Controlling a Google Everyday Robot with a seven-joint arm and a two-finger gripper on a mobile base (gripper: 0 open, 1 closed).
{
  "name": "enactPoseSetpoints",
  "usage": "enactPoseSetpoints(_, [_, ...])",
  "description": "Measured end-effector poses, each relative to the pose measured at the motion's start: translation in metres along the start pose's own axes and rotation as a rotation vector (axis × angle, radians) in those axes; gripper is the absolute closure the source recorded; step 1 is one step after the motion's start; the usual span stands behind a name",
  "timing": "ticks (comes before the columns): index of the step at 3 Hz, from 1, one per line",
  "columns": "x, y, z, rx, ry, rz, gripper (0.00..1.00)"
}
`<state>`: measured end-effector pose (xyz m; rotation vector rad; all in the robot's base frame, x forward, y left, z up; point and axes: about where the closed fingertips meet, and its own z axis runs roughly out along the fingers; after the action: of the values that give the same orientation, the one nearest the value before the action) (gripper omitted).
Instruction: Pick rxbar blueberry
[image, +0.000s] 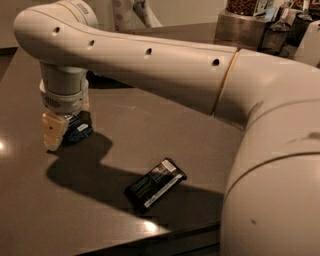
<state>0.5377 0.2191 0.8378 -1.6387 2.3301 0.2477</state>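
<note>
Rxbar blueberry (79, 130) — a small dark blue wrapper with a pale patch — sits low over the left part of the dark table (150, 131), between the two cream fingers (51, 131) of the gripper (68, 131), which points straight down from its wrist and is closing around it. Well apart, toward the near edge, a longer black bar (155, 184) with white print lies flat at a slant — the pale arm (150, 65) spans the view above both.
</note>
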Motion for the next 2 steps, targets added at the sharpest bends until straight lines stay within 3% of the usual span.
enactPoseSetpoints(1, [-0.0011,0.0002,0.0003,-0.020,-0.003,0.003,0.42])
enactPoseSetpoints(2, [0.0009,-0.0039,-0.0072,-0.034,-0.023,0.020,0.73])
